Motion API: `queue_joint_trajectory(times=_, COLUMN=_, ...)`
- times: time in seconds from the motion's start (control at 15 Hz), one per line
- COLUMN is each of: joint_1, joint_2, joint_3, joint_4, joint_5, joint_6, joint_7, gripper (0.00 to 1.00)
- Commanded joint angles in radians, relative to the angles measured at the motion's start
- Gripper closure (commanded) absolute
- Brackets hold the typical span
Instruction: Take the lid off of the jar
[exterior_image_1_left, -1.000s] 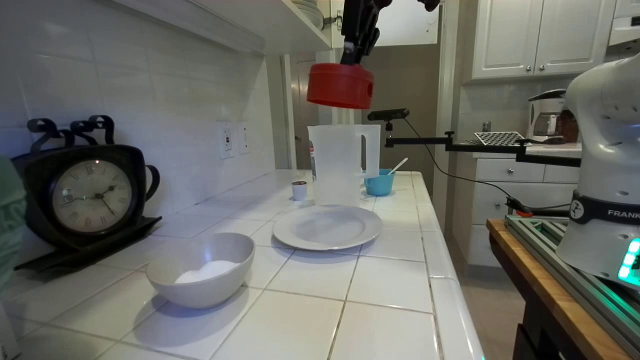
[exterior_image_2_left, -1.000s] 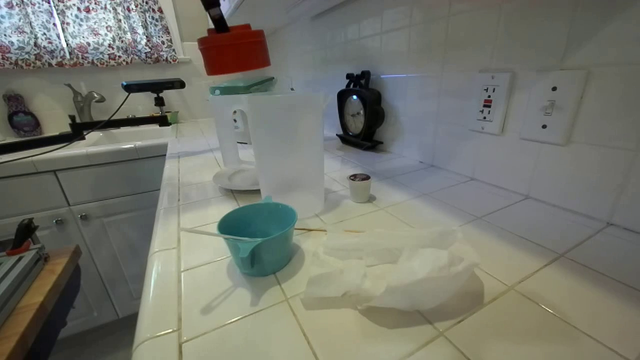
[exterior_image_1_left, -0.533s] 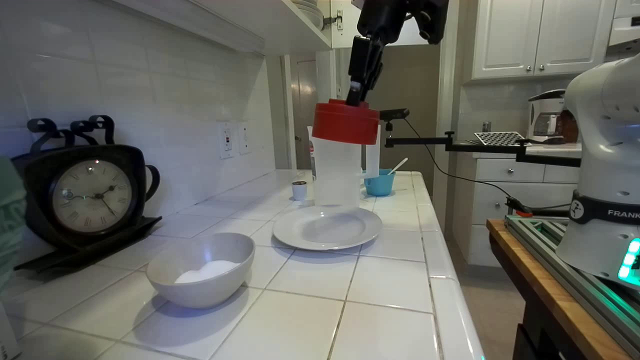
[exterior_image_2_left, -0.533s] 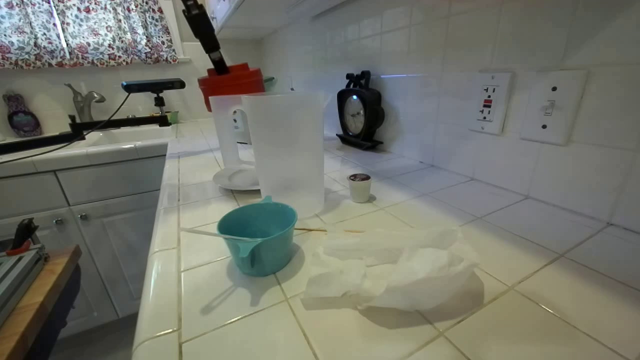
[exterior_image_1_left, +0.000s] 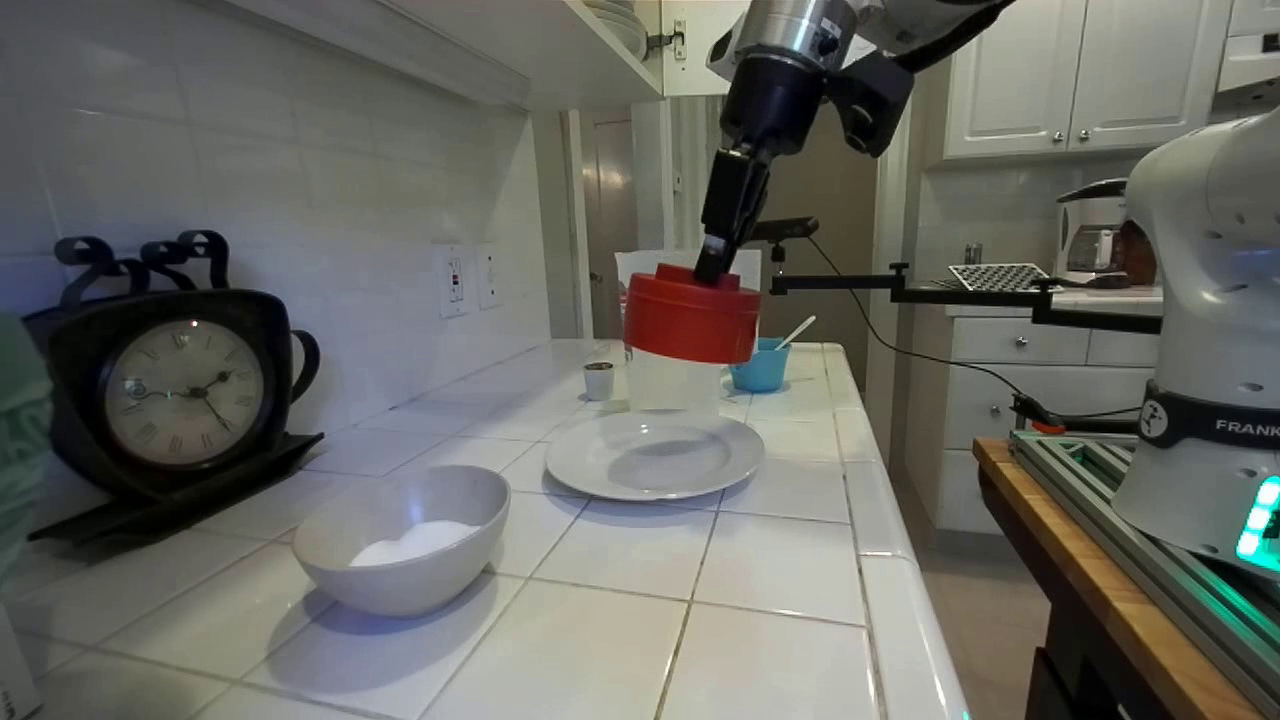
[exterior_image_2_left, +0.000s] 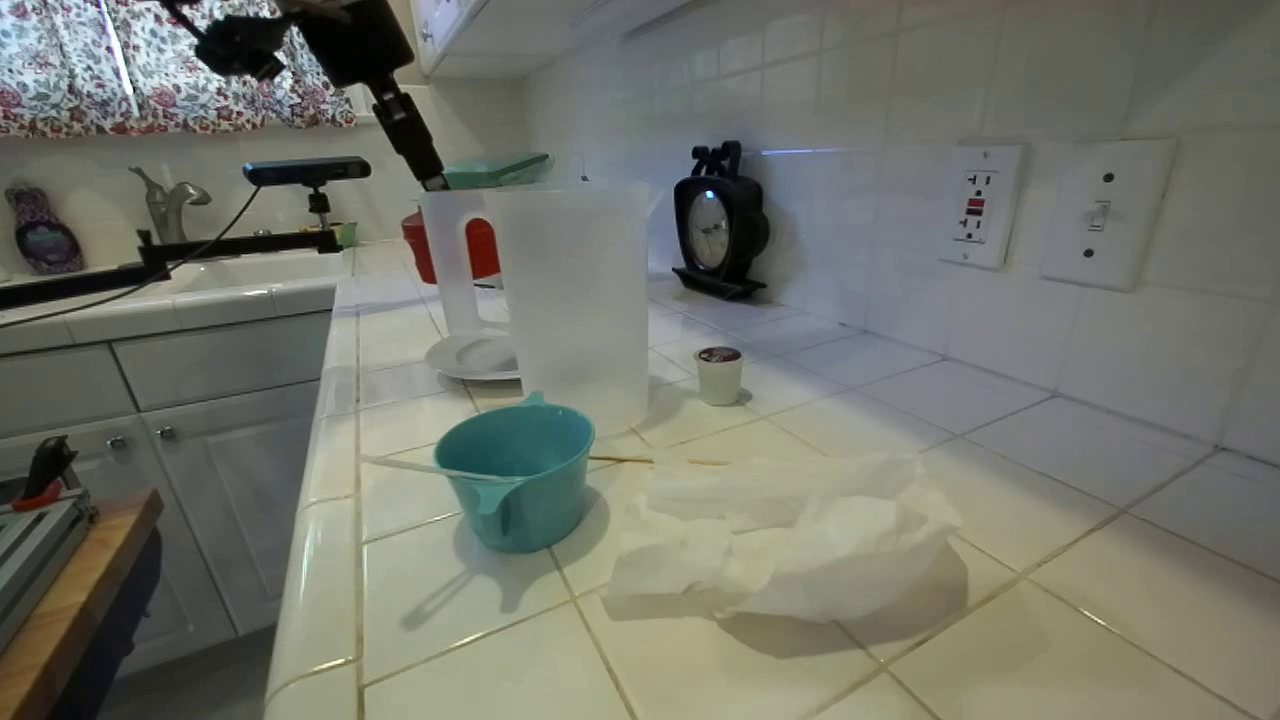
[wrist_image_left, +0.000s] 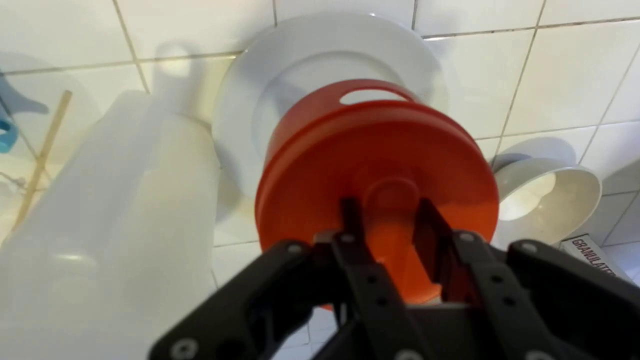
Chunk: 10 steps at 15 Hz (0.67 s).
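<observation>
Red, round, squat plastic lid (exterior_image_1_left: 690, 325), held in the black gripper (wrist_image_left: 387, 207); fingers (wrist_image_left: 434, 231) stand a narrow gap apart, clasping the lid's raised knob. Silver-and-black arm (exterior_image_1_left: 795, 30) slants down in both exterior views. Lid hangs above the white round plate (exterior_image_1_left: 585, 462), knob uppermost, slightly tilted. Tall translucent whitish plastic jar (exterior_image_2_left: 580, 300) nearby, long axis vertical.

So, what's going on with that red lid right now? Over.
Gripper closed on red lid. Lid off translucent pitcher, hanging above white plate. Possible snag: pitcher standing close beside plate.
</observation>
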Motion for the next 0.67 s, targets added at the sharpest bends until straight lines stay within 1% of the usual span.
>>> queue_joint_trajectory(times=0.0, joint_1=0.012, joint_2=0.052, joint_3=-0.004, joint_4=-0.014, joint_5=0.035, joint_6=0.101, joint_7=-0.039, gripper=0.92)
queue_joint_trajectory(times=0.2, joint_1=0.007, joint_2=0.115, joint_3=-0.002, joint_4=-0.015, joint_5=0.025, joint_6=0.163, joint_7=-0.036, gripper=0.92)
queue_joint_trajectory(times=0.6, joint_1=-0.010, joint_2=0.211, joint_3=0.007, joint_4=-0.007, joint_5=-0.007, joint_6=0.219, joint_7=-0.015, gripper=0.92)
